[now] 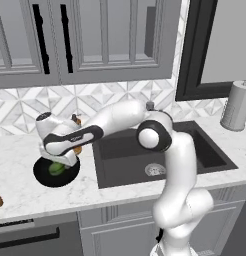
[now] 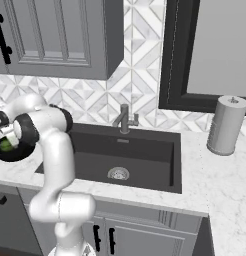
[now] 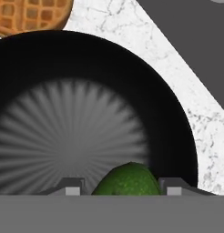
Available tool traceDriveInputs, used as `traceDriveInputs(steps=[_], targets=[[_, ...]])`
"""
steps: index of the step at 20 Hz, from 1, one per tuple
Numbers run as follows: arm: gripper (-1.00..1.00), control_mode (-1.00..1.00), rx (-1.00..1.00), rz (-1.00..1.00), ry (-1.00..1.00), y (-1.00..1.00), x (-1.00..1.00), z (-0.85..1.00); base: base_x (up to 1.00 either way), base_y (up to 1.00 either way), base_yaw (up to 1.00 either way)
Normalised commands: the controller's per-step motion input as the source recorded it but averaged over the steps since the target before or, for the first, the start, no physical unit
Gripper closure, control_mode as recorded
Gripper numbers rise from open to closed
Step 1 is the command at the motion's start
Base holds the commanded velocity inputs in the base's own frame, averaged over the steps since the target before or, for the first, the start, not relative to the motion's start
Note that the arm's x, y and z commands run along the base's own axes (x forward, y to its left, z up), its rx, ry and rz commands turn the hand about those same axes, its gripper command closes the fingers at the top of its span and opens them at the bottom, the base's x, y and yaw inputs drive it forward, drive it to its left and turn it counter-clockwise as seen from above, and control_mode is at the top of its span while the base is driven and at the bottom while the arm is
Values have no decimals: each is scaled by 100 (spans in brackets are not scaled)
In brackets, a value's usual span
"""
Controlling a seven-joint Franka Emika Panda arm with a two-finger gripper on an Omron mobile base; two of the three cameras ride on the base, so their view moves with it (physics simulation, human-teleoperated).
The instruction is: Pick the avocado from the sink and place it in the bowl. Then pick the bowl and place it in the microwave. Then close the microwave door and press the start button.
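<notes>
The gripper (image 3: 125, 186) hangs just over the bowl (image 3: 50, 91), a wide, shallow, glossy black dish with a ribbed sheen across its floor. Between the two fingertips (image 3: 73, 185) sits the avocado (image 3: 127, 181), small, rounded, bright green with a pebbled skin. The jaws stand partly apart on either side of it; I cannot tell whether they grip it. A waffle (image 3: 34, 16) lies beyond the bowl's far rim.

Even, bright rendered light; slightly soft, shadowless.
</notes>
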Motion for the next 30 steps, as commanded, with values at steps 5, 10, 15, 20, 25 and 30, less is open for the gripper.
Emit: traceDriveInputs(steps=[5, 10, 15, 20, 25, 30], targets=[[-100, -100, 0, 0, 1, 0, 8, -41, 0, 0, 0], [-100, -100, 0, 0, -9, -13, 0, -35, 0, 0, 0], [-100, -100, 1, 0, -18, -55, -4, 10, 0, 0, 0], [-100, -100, 10, 0, -8, -71, -18, 55, 0, 0, 0], [-100, -100, 18, 3, 6, -37, -4, 34, 0, 0, 0], [-100, -100, 16, 25, 4, -21, 8, 0, 0, 0, 0]])
